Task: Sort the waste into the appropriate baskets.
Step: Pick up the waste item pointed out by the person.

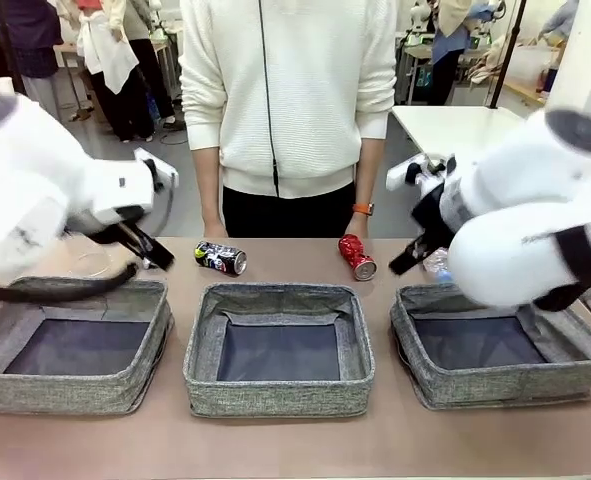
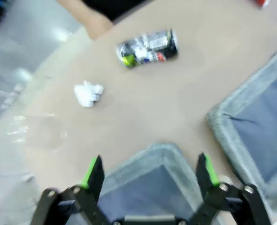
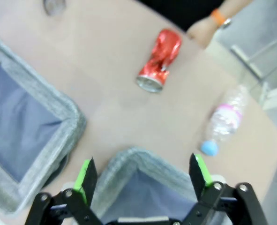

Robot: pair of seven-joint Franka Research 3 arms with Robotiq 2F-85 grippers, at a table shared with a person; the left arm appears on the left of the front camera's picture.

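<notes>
My left gripper (image 2: 149, 171) is open and empty above the far edge of the left basket (image 2: 161, 152). Beyond it on the table lie a crumpled paper ball (image 2: 88, 93), a black printed can (image 2: 147, 48) and a clear cup (image 2: 37, 131). My right gripper (image 3: 143, 173) hangs open and empty over the far rim of the right basket (image 3: 138, 157). Past it are the crushed red can (image 3: 160, 59) and the pink-labelled bottle (image 3: 225, 119). In the front view the three baskets (image 1: 275, 293) stand in a row, with the black can (image 1: 220, 257) and red can (image 1: 356, 257) behind the middle one.
A person in a white sweater stands at the far side, one hand (image 3: 208, 26) with an orange wristband resting near the red can. The middle basket's rim (image 2: 236, 105) lies close beside my left gripper. Both white arms (image 1: 45, 195) reach in from the sides.
</notes>
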